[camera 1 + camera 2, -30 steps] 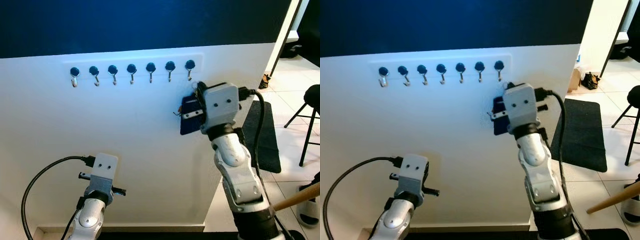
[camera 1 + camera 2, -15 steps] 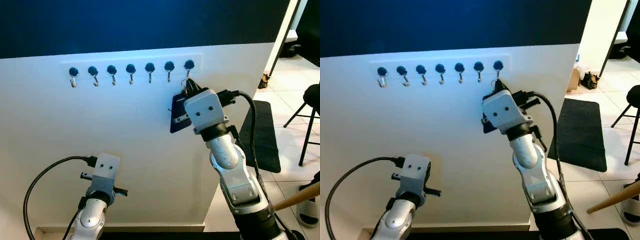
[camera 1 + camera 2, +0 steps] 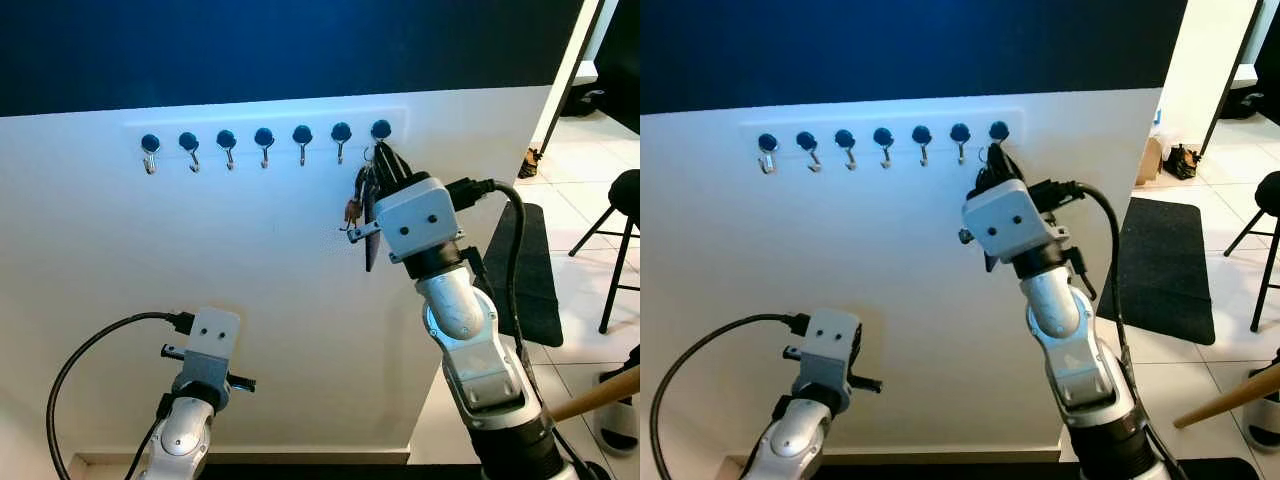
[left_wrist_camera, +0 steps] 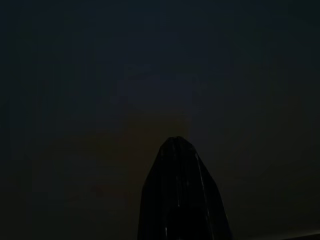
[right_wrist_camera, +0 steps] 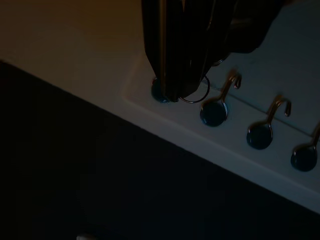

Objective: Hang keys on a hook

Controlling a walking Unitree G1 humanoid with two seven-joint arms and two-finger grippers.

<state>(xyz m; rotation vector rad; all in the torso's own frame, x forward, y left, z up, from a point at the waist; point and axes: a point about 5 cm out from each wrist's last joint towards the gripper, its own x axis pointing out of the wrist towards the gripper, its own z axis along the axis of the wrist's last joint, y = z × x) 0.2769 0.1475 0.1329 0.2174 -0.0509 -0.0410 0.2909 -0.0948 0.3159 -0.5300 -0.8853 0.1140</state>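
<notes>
Right gripper (image 3: 383,160) pinching bunch of keys with dark flat fob (image 3: 366,215) at rightmost blue-capped metal hook (image 3: 380,131); six neighbouring hooks (image 3: 262,140) bare on white wall (image 3: 280,270). Left gripper (image 4: 182,195) low, fingers pressed together.

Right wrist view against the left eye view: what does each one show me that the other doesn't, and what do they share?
Right wrist view: a close look at the thin metal key ring beside the end blue-knobbed hook. Left eye view: the whole row of seven hooks, the dangling keys with a dark blue tag, the idle left arm, a dark floor mat. Both: the right gripper holding the keys at the white hook rail.
</notes>
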